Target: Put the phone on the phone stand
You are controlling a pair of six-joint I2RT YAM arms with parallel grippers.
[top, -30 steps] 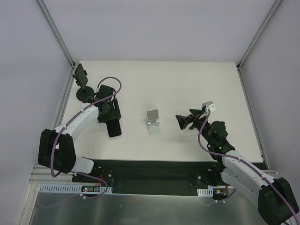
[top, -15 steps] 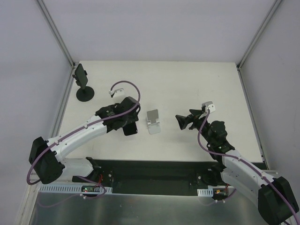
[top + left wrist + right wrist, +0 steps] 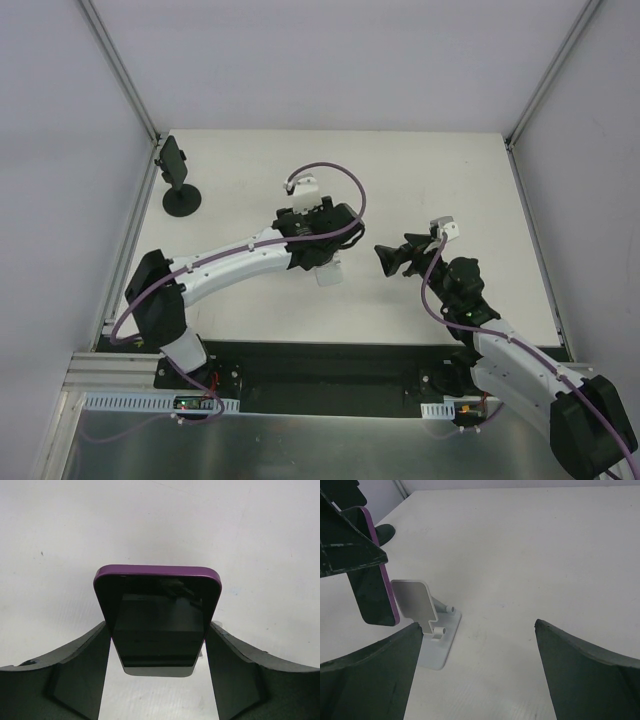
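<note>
The left hand [image 3: 157, 647] grasps the phone [image 3: 157, 615] by its sides, upright, just beside the stand [image 3: 413, 600] mid-desk [image 3: 420, 180]. At the stand's three o'clock is the right hand [image 3: 384, 260], fingers released.

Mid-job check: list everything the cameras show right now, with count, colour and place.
phone: 1, purple case and dark screen, held off the table in the left claw, right beside the white stand, not seated
white stand: 1, white, table centre
black stand: 1, black with a round base, far left corner of the table
table: 1, white, under everything
cables: 2, purple, one along each arm
arms: 2, white and black, bases at the near edge
left claw: 1, black, shut on the phone
right claw: 1, black, open and empty, right of the white stand
</note>
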